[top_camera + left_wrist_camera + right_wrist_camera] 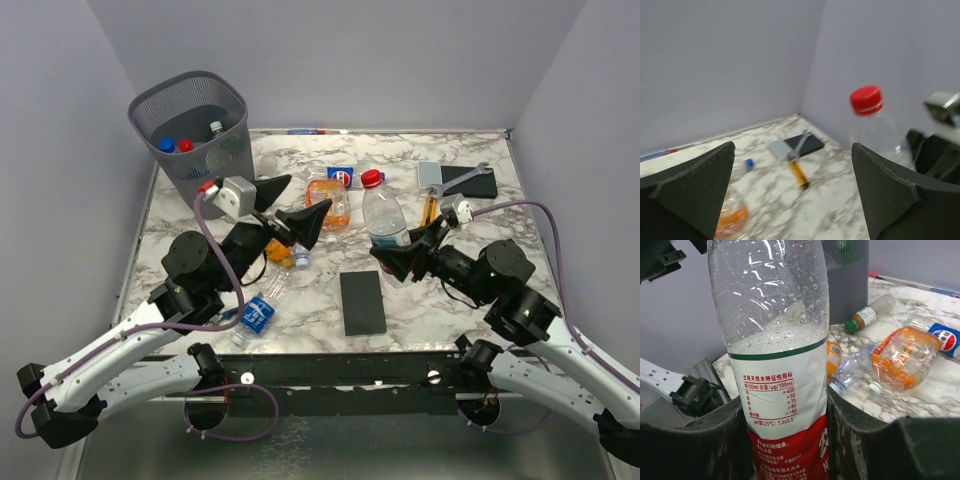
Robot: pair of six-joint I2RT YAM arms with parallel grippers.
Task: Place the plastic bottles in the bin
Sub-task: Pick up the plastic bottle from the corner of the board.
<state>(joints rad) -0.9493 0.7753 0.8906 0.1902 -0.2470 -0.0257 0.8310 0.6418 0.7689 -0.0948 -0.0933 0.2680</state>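
The dark grey mesh bin (190, 90) stands at the far left corner and holds several bottles with red, blue and white caps. My right gripper (402, 258) is shut on a tall clear bottle (385, 215) with a red cap and a red-and-white label (780, 390), held upright above the table. My left gripper (292, 205) is open and empty, raised above the table between the bin and that bottle (875, 125). An orange bottle (330, 205), a blue-labelled bottle (340, 174), a clear bottle (258, 312) and small bottles (288, 255) lie on the marble.
A black slab (362, 302) lies near the front middle. Another slab with a wrench (470, 180) and an orange utility knife lie at the far right. An amber bottle (870, 314) lies beside the bin (850, 285). Grey walls enclose the table.
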